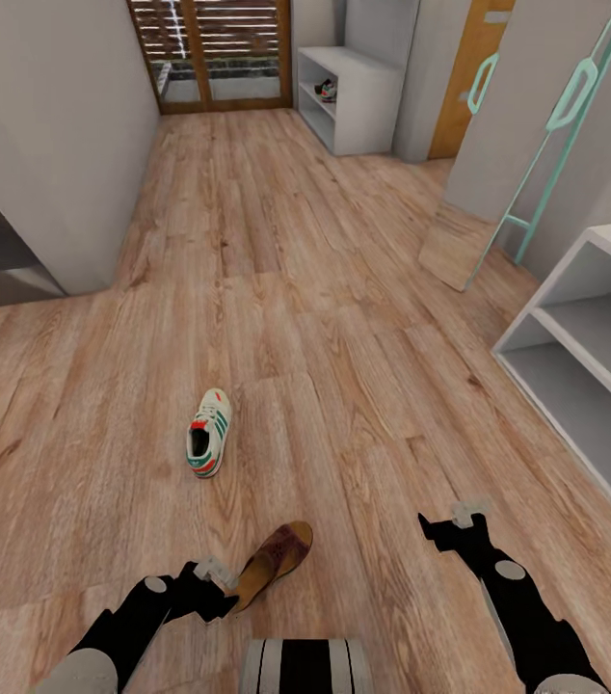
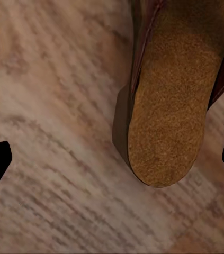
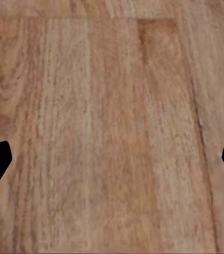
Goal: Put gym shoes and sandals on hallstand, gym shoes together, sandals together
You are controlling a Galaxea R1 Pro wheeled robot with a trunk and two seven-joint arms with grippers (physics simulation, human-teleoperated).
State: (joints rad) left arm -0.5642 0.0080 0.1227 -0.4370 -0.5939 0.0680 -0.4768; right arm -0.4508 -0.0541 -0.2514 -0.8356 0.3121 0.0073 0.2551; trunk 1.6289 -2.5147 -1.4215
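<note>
Left gripper [image 1: 221, 590] is spread wide over the heel of the flat dark-brown leather sandal with tan insole [image 1: 275, 563], nothing pinched. My read: centre the heel between the fingers, drop lower, then close. The white lace-up gym shoe with green stripes [image 1: 209, 432] lies ahead on the light wood-plank corridor floor [image 1: 344, 328]. Right gripper [image 1: 452, 528] is spread, empty, above bare planks. The pale grey-white open-shelf hallstand [image 1: 590, 366] sits far right.

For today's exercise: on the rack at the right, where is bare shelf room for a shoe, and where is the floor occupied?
The hallstand shows bare shelves, upper and lower. The floor is occupied near the left gripper, beside the sandal, with a gym shoe beyond; under the right gripper it's bare.
</note>
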